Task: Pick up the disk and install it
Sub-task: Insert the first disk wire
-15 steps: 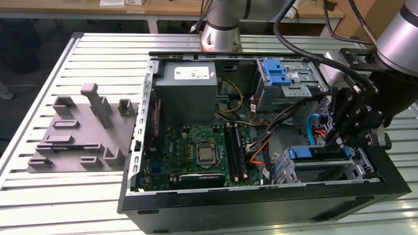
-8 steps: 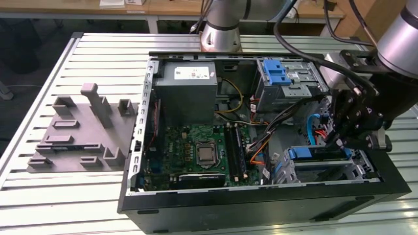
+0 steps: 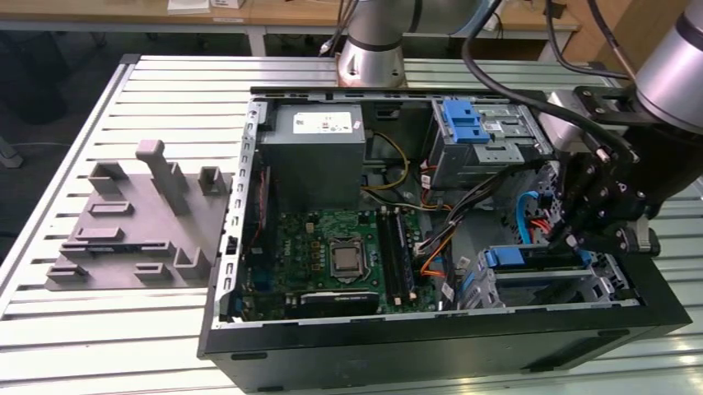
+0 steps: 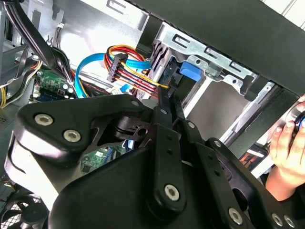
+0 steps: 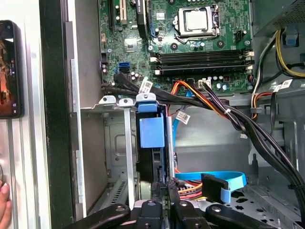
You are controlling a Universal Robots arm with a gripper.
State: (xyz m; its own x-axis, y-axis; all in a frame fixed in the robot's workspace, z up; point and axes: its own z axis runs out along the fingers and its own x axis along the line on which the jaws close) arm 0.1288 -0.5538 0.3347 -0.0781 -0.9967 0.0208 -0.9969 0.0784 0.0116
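Observation:
The disk (image 3: 536, 260) stands on edge in the lower drive cage (image 3: 598, 284) at the exterior view's right of the open computer case. Its blue bracket shows in both wrist views (image 5: 151, 132) (image 4: 189, 71). My gripper (image 3: 569, 240) hangs just above that cage. In the first wrist view the gripper (image 5: 166, 188) has its fingers drawn together, their tips closed on the disk's upper edge. The second wrist view shows the gripper (image 4: 167, 95) ending just short of the blue bracket.
Black, orange and blue cables (image 5: 214, 181) run close beside the cage. The motherboard (image 3: 341, 255), grey power box (image 3: 318, 148) and an upper cage with a blue latch (image 3: 472, 123) sit in the case. A grey fixture (image 3: 137, 222) lies left. A hand (image 4: 286, 143) rests outside the case.

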